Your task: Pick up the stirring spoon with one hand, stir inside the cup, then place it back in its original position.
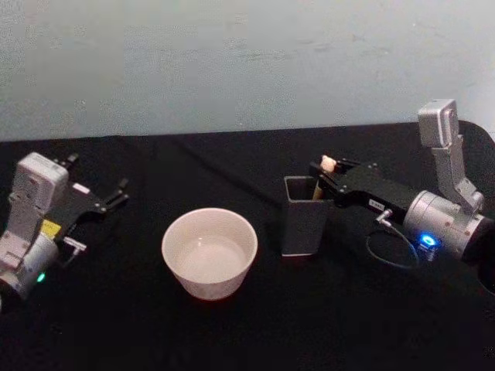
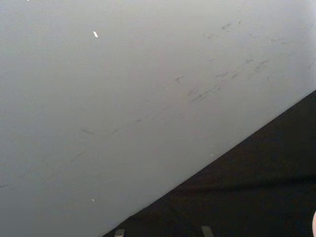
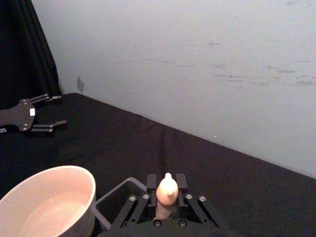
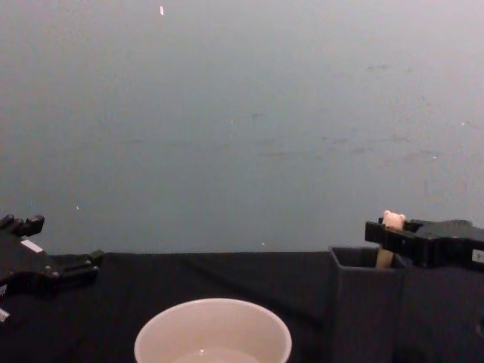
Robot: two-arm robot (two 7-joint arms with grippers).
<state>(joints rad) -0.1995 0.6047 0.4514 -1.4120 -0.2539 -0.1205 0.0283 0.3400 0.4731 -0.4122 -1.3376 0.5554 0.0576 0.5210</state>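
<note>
Parked left claw [image 1: 121, 193] spread, far left on counter [image 1: 371, 325]. Centre: cup [image 1: 209, 287]. Just right: holder [image 1: 303, 228], stirring spoon [image 1: 328, 163] standing inside, right claw [image 1: 323, 176] pinching its handle. Risk: sideways pull tips holder; weak pinch drops spoon.

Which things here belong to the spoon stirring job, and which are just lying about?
In the job:
stirring spoon, standing in the dark grey holder
cream cup, beside the holder
right hand, shut on the spoon's handle

Not in the job:
left hand, open, parked at the table's left
black tablecloth
</note>
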